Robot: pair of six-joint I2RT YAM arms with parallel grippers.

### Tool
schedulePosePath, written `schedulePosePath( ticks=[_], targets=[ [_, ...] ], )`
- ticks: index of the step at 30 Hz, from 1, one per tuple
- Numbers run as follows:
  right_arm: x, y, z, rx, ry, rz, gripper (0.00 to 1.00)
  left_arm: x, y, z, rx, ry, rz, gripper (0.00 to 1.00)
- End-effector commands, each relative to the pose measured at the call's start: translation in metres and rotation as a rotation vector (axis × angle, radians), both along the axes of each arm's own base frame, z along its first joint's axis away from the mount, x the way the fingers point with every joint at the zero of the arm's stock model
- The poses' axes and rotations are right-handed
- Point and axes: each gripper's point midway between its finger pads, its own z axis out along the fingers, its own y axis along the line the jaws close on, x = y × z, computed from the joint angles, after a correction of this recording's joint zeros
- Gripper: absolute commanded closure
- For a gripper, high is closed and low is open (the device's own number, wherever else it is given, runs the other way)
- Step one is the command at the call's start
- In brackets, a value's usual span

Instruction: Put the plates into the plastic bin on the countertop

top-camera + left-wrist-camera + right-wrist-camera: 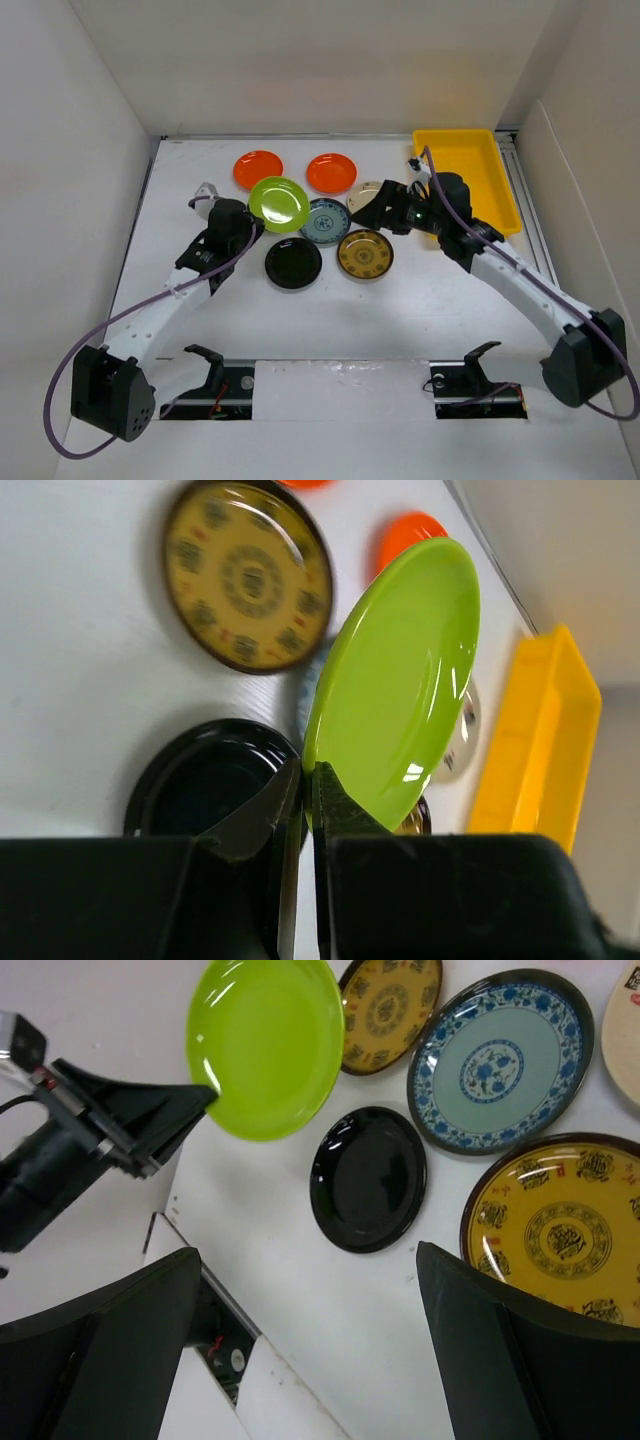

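Note:
My left gripper [250,222] [308,776] is shut on the rim of the lime green plate [279,203] [400,680] [268,1045], which it holds tilted above the countertop [420,300]. On the countertop lie two orange plates [258,169] [331,172], a teal-patterned plate [325,221] [495,1060], a black plate [293,263] [368,1178] and a brown-gold plate [364,253] [555,1225]. A second brown-gold plate [395,1000] lies partly under the green one. My right gripper [376,208] [308,1290] hangs open over the cream plate [364,190]. The yellow plastic bin [465,175] holds nothing.
White walls close in the countertop on the left, back and right. A metal rail [525,190] runs along the right side by the bin. The arm bases and mounting brackets [340,380] sit at the near edge.

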Motion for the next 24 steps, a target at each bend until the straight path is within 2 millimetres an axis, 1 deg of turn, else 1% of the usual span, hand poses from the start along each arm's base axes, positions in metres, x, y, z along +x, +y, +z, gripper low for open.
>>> schedulePosePath(
  ticks=[1,2,3,4,5,6,7,8,9,10,11,13,14,15,17,18,19,20,21,22,23,24],
  targets=[
    [0.027,0.014,0.045,0.034,-0.181,0.008,0.06,0.0,-0.046,0.054,-0.019,-0.23,-0.321,1.0],
    [0.036,0.019,0.037,0.027,-0.166,0.008,0.06,-0.007,-0.06,0.067,-0.052,-0.275,-0.408,1.0],
    [0.038,0.021,0.028,0.019,-0.145,0.017,0.06,-0.012,-0.068,0.074,-0.063,-0.31,-0.466,1.0],
    [0.043,0.024,0.027,0.031,-0.154,0.031,0.07,-0.016,-0.073,0.083,-0.072,-0.347,-0.507,1.0],
    [0.046,0.03,0.016,0.031,-0.135,0.058,0.09,-0.017,-0.078,0.094,-0.076,-0.376,-0.539,1.0],
    [0.044,0.035,0.015,0.05,-0.126,0.095,0.09,-0.024,-0.086,0.1,-0.082,-0.39,-0.606,1.0],
    [0.048,0.038,0.015,0.062,-0.133,0.093,0.1,-0.025,-0.089,0.112,-0.09,-0.414,-0.622,1.0],
    [0.05,0.039,0.013,0.062,-0.134,0.093,0.1,-0.025,-0.091,0.11,-0.084,-0.407,-0.638,1.0],
    [0.051,0.042,0.013,0.076,-0.132,0.101,0.12,-0.03,-0.095,0.11,-0.086,-0.409,-0.675,1.0],
    [0.049,0.044,0.006,0.083,-0.117,0.114,0.12,-0.029,-0.095,0.117,-0.087,-0.423,-0.675,1.0],
    [0.049,0.045,0.008,0.099,-0.146,0.126,0.16,-0.029,-0.097,0.117,-0.089,-0.414,-0.684,1.0],
    [0.046,0.049,0.016,0.138,-0.161,0.146,0.28,-0.03,-0.098,0.111,-0.08,-0.399,-0.7,1.0],
    [0.045,0.051,0.013,0.147,-0.172,0.164,0.44,-0.031,-0.099,0.111,-0.083,-0.399,-0.709,1.0],
    [0.046,0.052,0.016,0.159,-0.175,0.162,0.56,-0.031,-0.101,0.108,-0.086,-0.388,-0.719,1.0],
    [0.043,0.054,0.015,0.176,-0.169,0.183,0.79,-0.029,-0.102,0.104,-0.086,-0.377,-0.72,1.0],
    [0.043,0.055,0.02,0.192,-0.177,0.181,0.98,-0.029,-0.104,0.101,-0.09,-0.366,-0.73,1.0],
    [0.043,0.055,0.02,0.198,-0.168,0.179,1.0,-0.027,-0.104,0.098,-0.089,-0.356,-0.73,1.0],
    [0.047,0.054,0.02,0.194,-0.171,0.156,1.0,-0.023,-0.101,0.098,-0.087,-0.353,-0.696,1.0],
    [0.05,0.052,0.02,0.199,-0.162,0.132,1.0,-0.021,-0.098,0.093,-0.078,-0.335,-0.675,0.88],
    [0.057,0.045,0.025,0.204,-0.167,0.088,1.0,-0.02,-0.093,0.085,-0.065,-0.301,-0.648,0.61],
    [0.065,0.038,0.027,0.216,-0.148,0.034,1.0,-0.012,-0.084,0.085,-0.037,-0.295,-0.583,0.01],
    [0.081,0.023,0.024,0.208,-0.132,-0.064,1.0,-0.012,-0.079,0.086,-0.027,-0.297,-0.56,0.0]
  ],
)
